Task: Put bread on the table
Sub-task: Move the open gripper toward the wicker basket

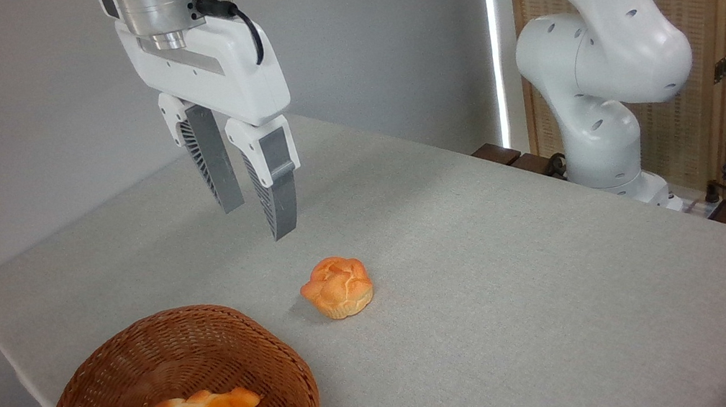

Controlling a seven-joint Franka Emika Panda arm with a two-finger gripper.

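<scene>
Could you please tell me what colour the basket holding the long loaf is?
The basket is brown woven wicker, seen clearly in the fixed camera view.

View count: you have one fixed camera, no second view to compare.
Position: it stands off the near edge of the table point(495, 299), above tabletop height.
Facing: you look down and across toward the far edge and grey wall.
Nearness: close; the basket point(183, 399) at the near left corner is cut by the frame's bottom.
Right margin: the arm's base point(605, 143) stands beyond the table's right edge.
</scene>
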